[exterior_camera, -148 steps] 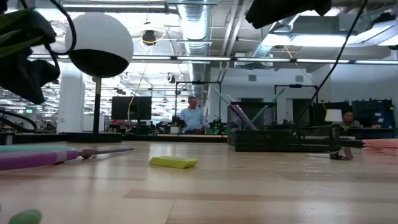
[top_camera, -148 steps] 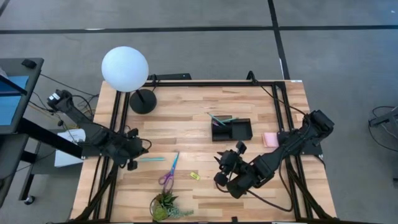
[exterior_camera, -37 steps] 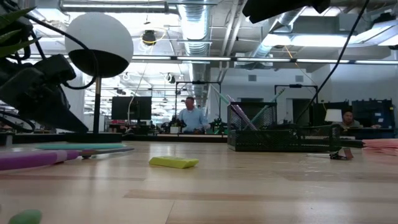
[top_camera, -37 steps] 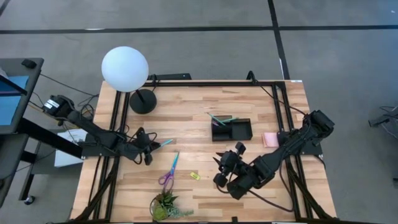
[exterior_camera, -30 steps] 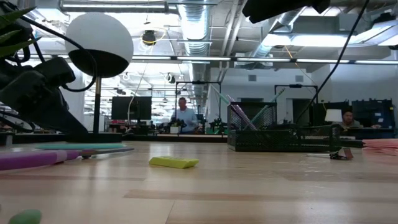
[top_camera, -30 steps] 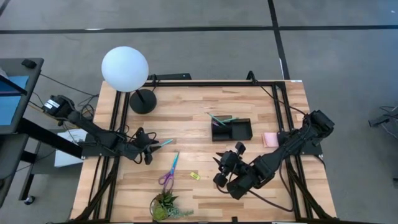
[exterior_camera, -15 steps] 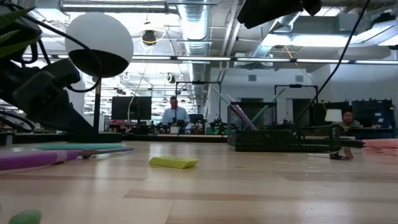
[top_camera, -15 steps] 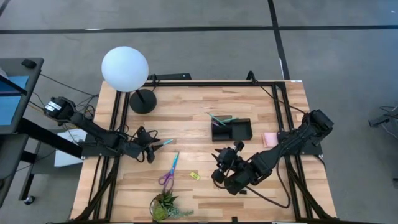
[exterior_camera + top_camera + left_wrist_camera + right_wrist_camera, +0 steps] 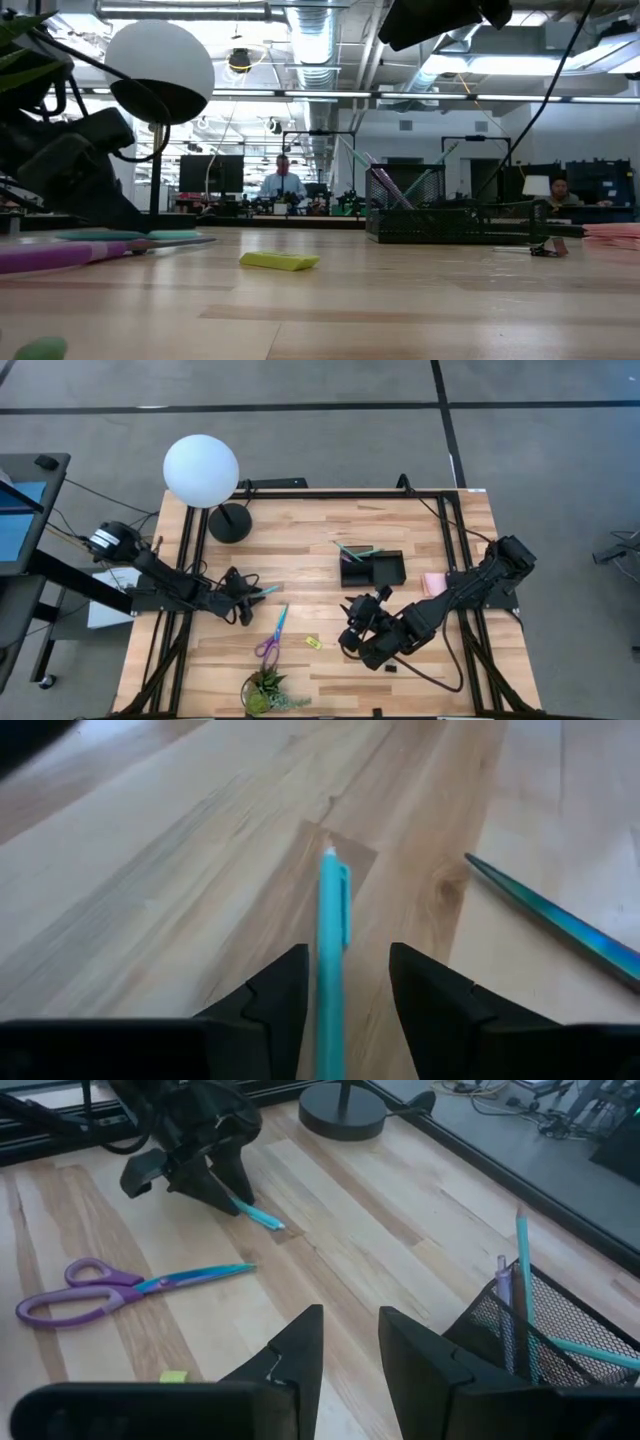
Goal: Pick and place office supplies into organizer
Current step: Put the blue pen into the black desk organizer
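Note:
A teal pen (image 9: 332, 950) lies slanted on the wooden table left of centre (image 9: 262, 591). My left gripper (image 9: 246, 600) is low over the pen's near end and open, with one finger on each side of the pen (image 9: 345, 1010); I cannot tell whether either finger touches it. Purple-handled scissors (image 9: 272, 633) and a tiny yellow piece (image 9: 313, 643) lie nearer the front edge. The black organizer (image 9: 372, 569) stands right of centre with pens upright in it, and a pink sticky-note pad (image 9: 434, 584) lies to its right. My right gripper (image 9: 352, 630) hangs open and empty in front of the organizer.
A lamp with a white globe (image 9: 201, 470) and a black round base (image 9: 229, 522) stands at the far left. A small green plant (image 9: 265, 695) sits at the front edge. A tiny black clip (image 9: 391, 667) lies near the right arm. People show in the room beyond (image 9: 283, 185).
My left gripper has sunk a little toward the table over the teal pen's near end, its arm folding lower. The pen has moved a little farther back and now lies slanted.

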Robot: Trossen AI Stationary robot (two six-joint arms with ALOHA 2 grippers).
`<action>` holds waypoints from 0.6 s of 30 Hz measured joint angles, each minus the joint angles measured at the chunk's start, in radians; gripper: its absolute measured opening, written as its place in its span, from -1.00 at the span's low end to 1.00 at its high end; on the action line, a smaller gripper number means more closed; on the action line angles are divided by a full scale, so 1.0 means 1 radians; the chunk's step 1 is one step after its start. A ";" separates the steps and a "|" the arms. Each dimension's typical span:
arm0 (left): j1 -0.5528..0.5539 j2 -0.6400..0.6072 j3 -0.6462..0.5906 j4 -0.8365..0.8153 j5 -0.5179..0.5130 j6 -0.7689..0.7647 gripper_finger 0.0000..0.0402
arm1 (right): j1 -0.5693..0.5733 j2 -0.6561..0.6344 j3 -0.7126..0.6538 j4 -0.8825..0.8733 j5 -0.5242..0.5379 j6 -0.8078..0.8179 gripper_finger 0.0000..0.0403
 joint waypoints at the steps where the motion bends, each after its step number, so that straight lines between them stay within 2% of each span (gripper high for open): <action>1: 0.001 0.016 0.005 0.007 -0.003 0.001 -0.32 | 0.000 0.000 0.000 0.000 -0.001 0.000 -0.54; 6: -0.006 0.118 0.010 0.029 -0.038 -0.088 -0.32 | 0.000 0.000 0.000 0.000 -0.004 0.000 -0.54; 9: -0.028 0.219 0.012 0.103 -0.096 -0.137 -0.32 | 0.000 0.000 0.000 0.000 -0.003 0.000 -0.54; 14: -0.063 0.362 0.008 0.294 -0.161 -0.108 -0.33 | 0.001 0.000 0.000 0.000 -0.004 -0.014 -0.54; 18: -0.065 0.419 0.009 0.328 -0.180 -0.114 -0.43 | 0.002 0.000 0.000 0.000 -0.003 -0.024 -0.54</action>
